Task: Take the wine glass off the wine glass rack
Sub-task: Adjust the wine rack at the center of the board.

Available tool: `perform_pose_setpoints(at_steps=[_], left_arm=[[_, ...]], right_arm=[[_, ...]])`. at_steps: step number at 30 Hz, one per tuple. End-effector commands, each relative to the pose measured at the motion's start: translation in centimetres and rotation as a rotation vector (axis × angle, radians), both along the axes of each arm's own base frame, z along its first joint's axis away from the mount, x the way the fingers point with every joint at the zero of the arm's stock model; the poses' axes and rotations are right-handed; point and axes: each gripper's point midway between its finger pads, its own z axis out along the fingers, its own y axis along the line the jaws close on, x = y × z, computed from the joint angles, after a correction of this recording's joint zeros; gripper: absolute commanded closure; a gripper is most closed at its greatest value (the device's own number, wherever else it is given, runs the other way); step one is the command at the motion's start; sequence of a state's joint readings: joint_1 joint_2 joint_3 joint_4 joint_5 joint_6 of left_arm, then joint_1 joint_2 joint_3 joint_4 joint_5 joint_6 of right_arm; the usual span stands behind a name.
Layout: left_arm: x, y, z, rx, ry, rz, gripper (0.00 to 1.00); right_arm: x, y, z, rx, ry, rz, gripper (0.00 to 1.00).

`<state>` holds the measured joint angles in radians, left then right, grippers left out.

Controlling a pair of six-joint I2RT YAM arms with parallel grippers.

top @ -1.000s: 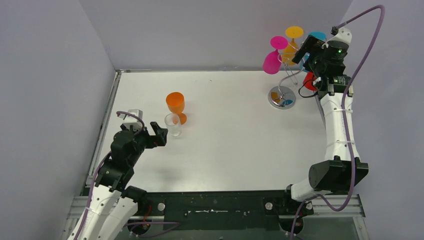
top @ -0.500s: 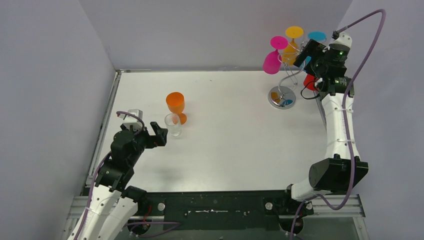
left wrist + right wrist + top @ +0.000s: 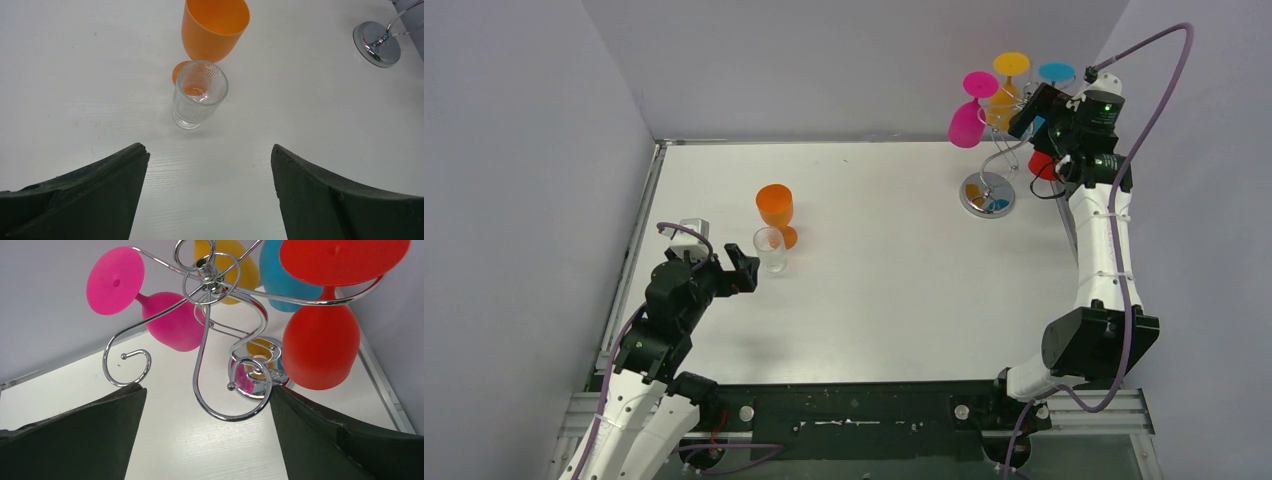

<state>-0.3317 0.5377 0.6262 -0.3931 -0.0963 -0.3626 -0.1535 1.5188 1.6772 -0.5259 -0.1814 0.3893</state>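
Rack: the wire wine glass rack (image 3: 987, 193) stands on its shiny round base at the far right corner of the white table (image 3: 904, 290).
Hanging glasses: four plastic wine glasses hang upside down from the rack's curled arms: pink (image 3: 172, 325), yellow (image 3: 235, 270), blue (image 3: 280, 275) and red (image 3: 320, 350), the red one nearest the right wrist camera.
Standing glasses: an orange wine glass (image 3: 775, 207) stands upright at centre-left. A small clear tumbler (image 3: 199, 95) stands just in front of it, and the orange foot shows through its wall.
Right gripper (image 3: 207, 390): raised beside the rack's top, fingers spread wide and gripping nothing. The lower wire curls sit in the gap in the wrist view, where no contact shows.
Left gripper (image 3: 210, 150): raised over the table, fingers spread wide and gripping nothing, with the tumbler just ahead of the tips and apart from them.
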Motion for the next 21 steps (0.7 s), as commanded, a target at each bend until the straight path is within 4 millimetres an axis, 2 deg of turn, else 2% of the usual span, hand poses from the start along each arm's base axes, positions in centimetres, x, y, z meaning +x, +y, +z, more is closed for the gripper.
perform_pose_setpoints(at_steps=[1, 3, 6, 10, 16, 21], left_arm=[[0.4, -0.2, 1.8, -0.025, -0.058, -0.008, 0.09], [0.4, -0.3, 1.8, -0.027, -0.058, -0.009, 0.1], [0.4, -0.3, 1.8, -0.027, -0.059, -0.01, 0.1], [0.4, -0.4, 1.7, -0.027, -0.056, -0.013, 0.09], [0.4, -0.3, 1.7, -0.027, -0.056, -0.01, 0.1], [0.4, -0.3, 1.7, -0.026, -0.053, -0.013, 0.1]], right_arm=[[0.7, 2.1, 0.9, 0.048, -0.029, 0.097, 0.0], [0.6, 2.4, 1.2, 0.048, -0.036, 0.102, 0.0], [0.6, 3.8, 1.6, 0.024, -0.041, 0.141, 0.0], [0.9, 5.6, 1.2, -0.043, 0.0, 0.164, 0.0], [0.8, 6.1, 1.1, -0.064, 0.009, 0.153, 0.0], [0.5, 8.9, 1.5, -0.07, 0.002, 0.208, 0.0]])
